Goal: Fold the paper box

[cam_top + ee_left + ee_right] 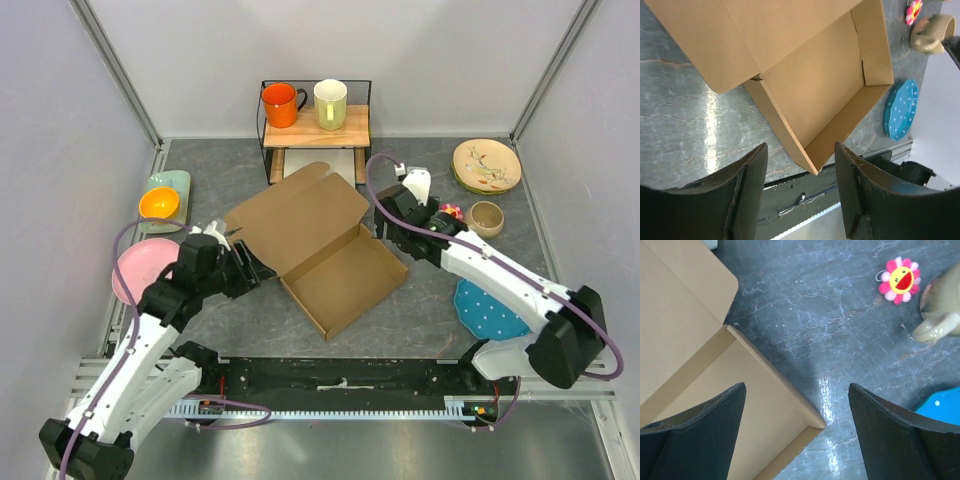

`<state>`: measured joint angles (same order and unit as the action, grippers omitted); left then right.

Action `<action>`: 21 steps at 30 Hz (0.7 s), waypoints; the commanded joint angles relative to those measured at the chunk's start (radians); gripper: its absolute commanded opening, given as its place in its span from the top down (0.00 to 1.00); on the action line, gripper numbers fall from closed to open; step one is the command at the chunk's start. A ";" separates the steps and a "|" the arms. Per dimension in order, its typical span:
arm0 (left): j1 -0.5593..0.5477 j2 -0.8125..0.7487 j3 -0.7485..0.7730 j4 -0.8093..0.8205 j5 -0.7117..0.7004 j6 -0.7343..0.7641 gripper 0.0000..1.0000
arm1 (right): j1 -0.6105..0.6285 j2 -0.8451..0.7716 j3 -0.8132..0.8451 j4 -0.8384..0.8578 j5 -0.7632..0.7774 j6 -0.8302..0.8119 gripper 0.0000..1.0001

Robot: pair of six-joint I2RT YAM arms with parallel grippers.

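The brown paper box [345, 278] lies in the middle of the table as a shallow tray, its lid flap [295, 212] laid open toward the back left. My left gripper [243, 268] hovers open at the box's left side. In the left wrist view the box [815, 85] lies ahead of the left gripper [800, 146], with nothing between the dark fingers [742, 195]. My right gripper [385, 228] is open above the box's right corner. In the right wrist view that box corner [790, 405] shows below and between the spread fingers [890, 430] of the right gripper [797, 386], untouched.
A wooden shelf [315, 127] at the back carries an orange mug [280, 103] and a pale green mug [330, 103]. An orange bowl [159, 204] and a pink plate [135, 268] lie left. A patterned plate [486, 165], beige cup [485, 218], flower toy [450, 212] and blue dotted plate [490, 310] lie right.
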<state>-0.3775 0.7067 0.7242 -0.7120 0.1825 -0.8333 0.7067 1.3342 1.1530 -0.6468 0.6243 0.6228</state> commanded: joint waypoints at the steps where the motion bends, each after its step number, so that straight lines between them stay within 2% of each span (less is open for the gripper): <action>1: -0.001 0.008 -0.075 0.215 0.158 -0.030 0.36 | -0.021 0.077 -0.030 0.171 -0.107 -0.184 0.10; 9: -0.003 0.089 -0.117 0.307 0.173 0.007 0.29 | -0.023 0.220 -0.091 0.268 -0.198 -0.222 0.10; 14: -0.012 0.240 -0.141 0.359 0.222 0.026 0.29 | -0.022 0.276 -0.136 0.289 -0.190 -0.210 0.13; 17: -0.035 0.318 -0.137 0.373 0.226 0.069 0.32 | -0.023 0.290 -0.167 0.300 -0.198 -0.187 0.25; 20: -0.067 0.382 -0.129 0.378 0.212 0.095 0.34 | -0.023 0.269 -0.209 0.315 -0.212 -0.144 0.51; 21: -0.078 0.395 -0.128 0.376 0.210 0.103 0.35 | -0.023 0.261 -0.237 0.320 -0.213 -0.120 0.55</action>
<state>-0.4244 1.0538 0.5896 -0.3882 0.3676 -0.8051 0.6849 1.6253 0.9665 -0.3801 0.4278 0.4370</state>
